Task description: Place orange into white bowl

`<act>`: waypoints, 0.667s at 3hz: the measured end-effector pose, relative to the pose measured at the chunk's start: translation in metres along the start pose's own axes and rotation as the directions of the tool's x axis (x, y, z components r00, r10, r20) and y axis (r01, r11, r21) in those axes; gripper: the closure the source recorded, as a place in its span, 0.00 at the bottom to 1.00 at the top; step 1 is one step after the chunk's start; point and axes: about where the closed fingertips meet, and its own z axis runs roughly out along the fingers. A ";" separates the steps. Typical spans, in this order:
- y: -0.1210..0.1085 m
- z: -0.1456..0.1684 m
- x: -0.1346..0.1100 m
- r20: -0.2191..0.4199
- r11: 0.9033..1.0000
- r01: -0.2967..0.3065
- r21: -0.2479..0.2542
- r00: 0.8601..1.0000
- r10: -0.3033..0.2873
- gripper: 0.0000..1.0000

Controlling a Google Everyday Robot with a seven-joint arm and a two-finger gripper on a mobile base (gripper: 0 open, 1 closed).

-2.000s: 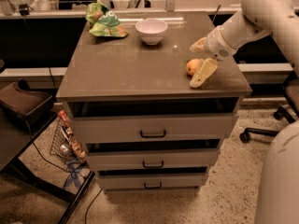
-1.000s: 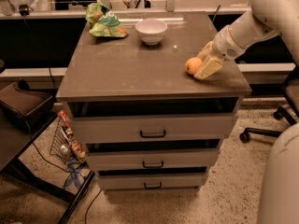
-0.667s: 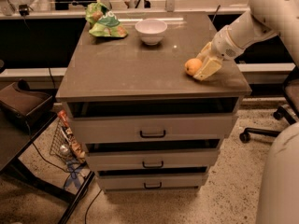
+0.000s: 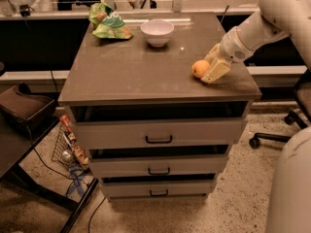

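Pincer (image 4: 210, 71) touches small, round, yellow-tinged orange (image 4: 199, 68) on tabletop (image 4: 141, 69).

The gripper (image 4: 213, 68) has shifted level, only slightly, it seems, and now sits just beside the orange (image 4: 199, 68).

Grey cabinet top (image 4: 131, 69): bears all items below.
Orange (image 4: 199, 68): on top, near right front edge.
Gripper (image 4: 211, 71): cream-coloured, low over top, touching orange's right side; white arm (image 4: 272, 13) reaches in from upper right.
White bowl (image 4: 157, 32): upright near rear edge, well apart from orange.
Green and yellow snack bag (image 4: 109, 23): rear left corner, just left of bowl.
Three drawers (image 4: 158, 132): below, black handles.
Wire basket (image 4: 68, 147): floor, left of cabinet.
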 end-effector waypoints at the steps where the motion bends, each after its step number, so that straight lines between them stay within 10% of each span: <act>1: 0.000 0.000 0.000 0.000 1.000 0.000 0.000 1.000 0.000 0.21; 2: 0.000 0.000 -0.001 0.000 1.000 0.000 0.000 1.000 0.000 0.00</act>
